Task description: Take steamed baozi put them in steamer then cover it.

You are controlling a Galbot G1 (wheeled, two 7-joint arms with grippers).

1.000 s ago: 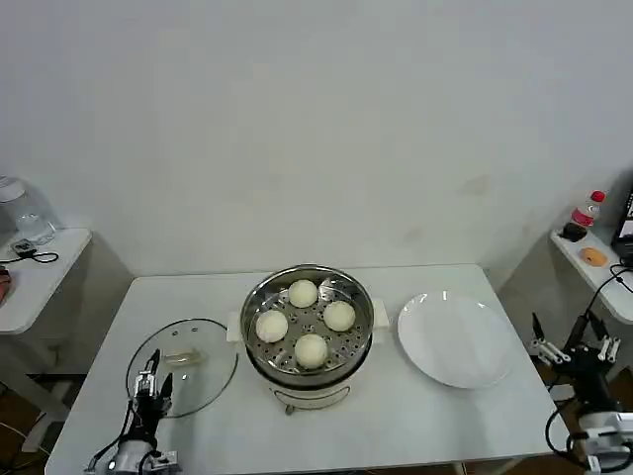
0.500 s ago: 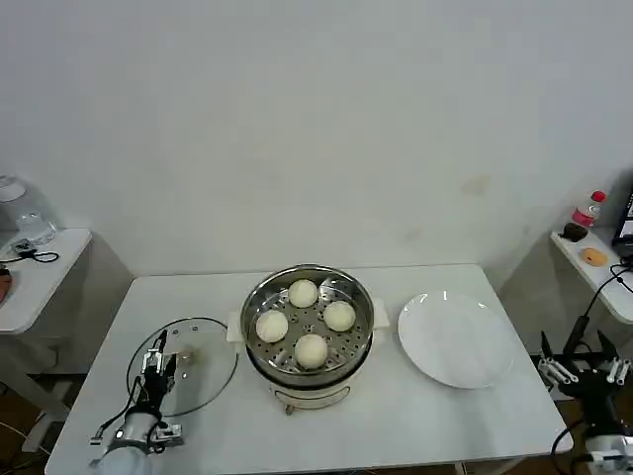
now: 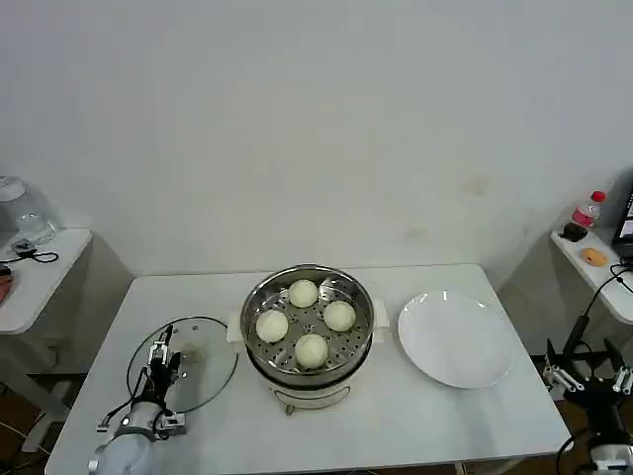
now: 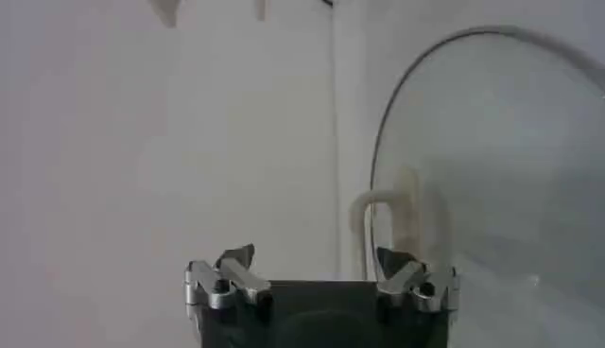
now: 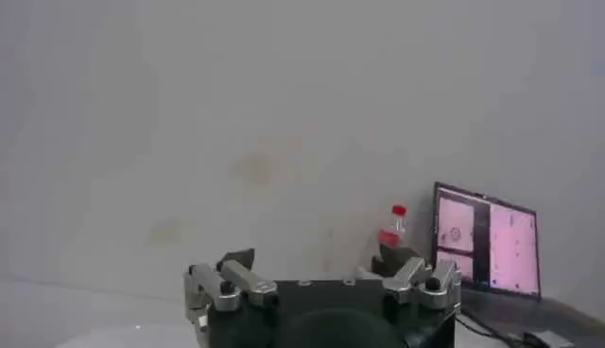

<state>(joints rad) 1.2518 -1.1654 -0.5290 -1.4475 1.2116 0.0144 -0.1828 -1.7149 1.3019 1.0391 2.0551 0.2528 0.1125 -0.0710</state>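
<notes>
While four steamed baozi [image 3: 311, 350] sit on tray inside uncovered steamer [image 3: 309, 336] at surface [image 3: 415, 416] centre, cover [image 3: 203, 361] lies flat left of steamer. Left gripper [image 3: 161, 361] over cover near edge, spread wide, grasping nothing. Right gripper [image 3: 590, 376] off surface's right edge, released.

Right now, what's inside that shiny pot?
Four baozi sit on a perforated tray inside the steamer, uncovered. Whatever lies below the tray is hidden. The cover lies on the table beside it, with the left gripper open over it.
</notes>
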